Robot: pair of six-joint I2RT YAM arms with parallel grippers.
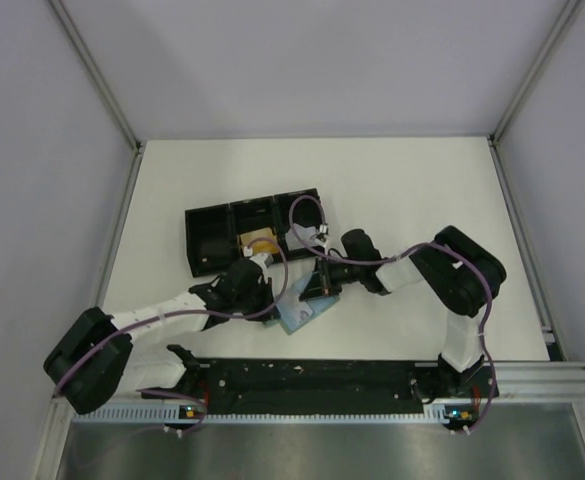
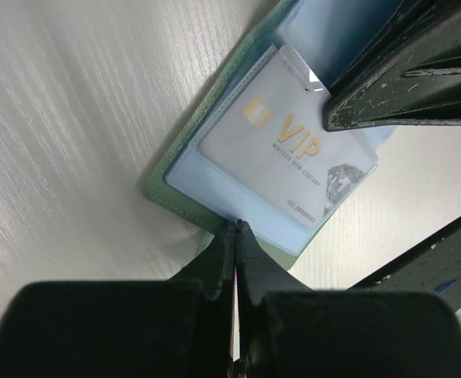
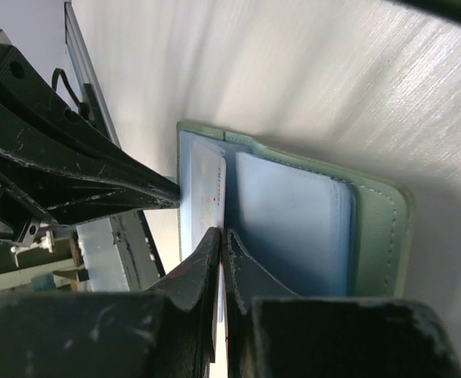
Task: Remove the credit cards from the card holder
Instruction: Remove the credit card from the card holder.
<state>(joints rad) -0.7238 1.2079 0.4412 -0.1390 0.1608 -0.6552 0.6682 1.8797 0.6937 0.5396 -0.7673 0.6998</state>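
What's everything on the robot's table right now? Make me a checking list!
Surface: white table, no spills seen.
Job's things: card holder lying open; silver VIP card in its sleeve; tan card in the black tray.
Clutter: nothing seen.
Grippers: left gripper shut, tip at the holder's edge; right gripper shut at the silver card's edge, grip unclear.
Cables: purple cables along both arms, one looping over the tray.
Surroundings: pale walls, metal frame posts.

The black tray (image 1: 190,240) stands just behind the card holder (image 1: 297,318); bare table (image 1: 422,190) lies open far right.
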